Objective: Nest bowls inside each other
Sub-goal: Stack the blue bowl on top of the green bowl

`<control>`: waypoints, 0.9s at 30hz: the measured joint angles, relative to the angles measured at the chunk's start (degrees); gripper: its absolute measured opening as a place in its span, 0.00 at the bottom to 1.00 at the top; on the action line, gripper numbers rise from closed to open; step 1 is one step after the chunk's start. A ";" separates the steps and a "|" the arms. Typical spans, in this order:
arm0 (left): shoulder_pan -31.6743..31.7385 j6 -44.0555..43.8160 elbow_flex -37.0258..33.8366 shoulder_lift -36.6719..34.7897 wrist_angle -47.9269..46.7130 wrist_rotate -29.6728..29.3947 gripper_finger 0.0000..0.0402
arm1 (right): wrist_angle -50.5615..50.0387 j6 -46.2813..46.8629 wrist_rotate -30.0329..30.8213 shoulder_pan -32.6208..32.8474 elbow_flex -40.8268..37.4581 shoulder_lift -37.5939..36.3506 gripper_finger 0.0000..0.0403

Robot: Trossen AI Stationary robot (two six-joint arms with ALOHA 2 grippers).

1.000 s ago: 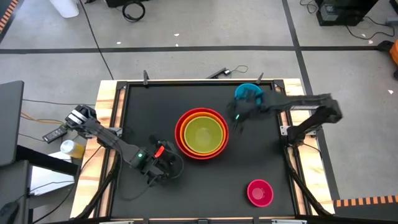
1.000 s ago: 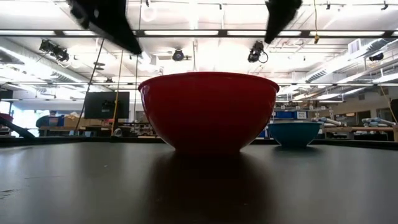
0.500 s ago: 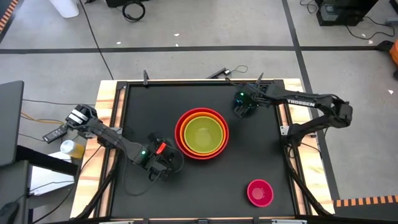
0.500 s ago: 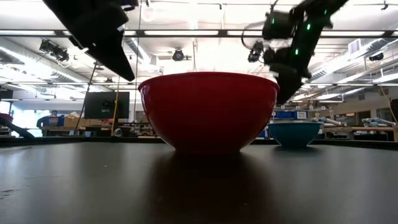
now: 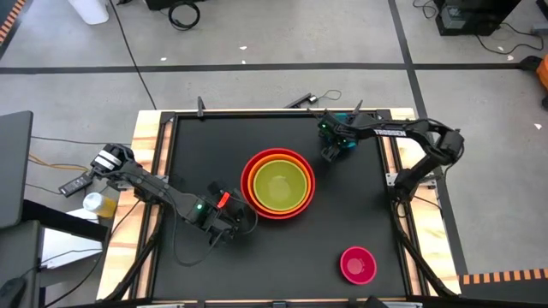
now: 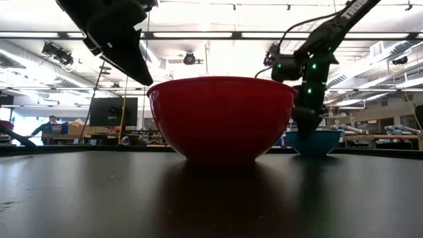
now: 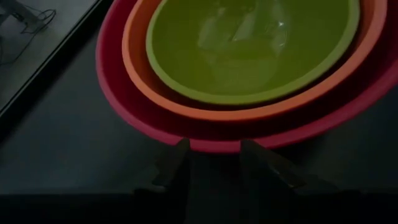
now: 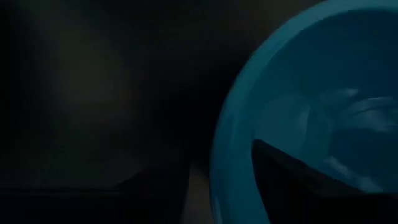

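The red bowl [image 5: 277,184] stands mid-table on its base, with the orange bowl [image 7: 138,68] and the yellow-green bowl [image 7: 249,50] nested in it. My left gripper [image 7: 211,168] is open just short of the red bowl's near-left rim [image 7: 211,144]. At the far right stands the blue bowl [image 6: 314,142], largely hidden in the high view by my right arm. My right gripper [image 5: 332,145] is open and points down over it, one finger [image 8: 298,180] inside the bowl and one [image 8: 155,193] outside its rim [image 8: 217,168]. The pink bowl [image 5: 358,264] rests near the front right.
A raised frame [image 5: 167,171] borders the black tabletop. Bare table lies between the red stack and the pink bowl, and along the near edge. Beyond the table, a person [image 6: 53,125] shows far off in the room.
My right gripper has dropped from high beside the red stack, a little toward the far edge, tipping more steeply downward until its fingers straddle the blue bowl's rim. My left gripper has sunk slightly toward the red bowl. No bowl has moved.
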 joint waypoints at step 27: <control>0.59 2.10 0.00 0.00 -0.19 -5.66 0.36 | 11.46 10.34 9.19 39.17 1.57 -18.38 0.04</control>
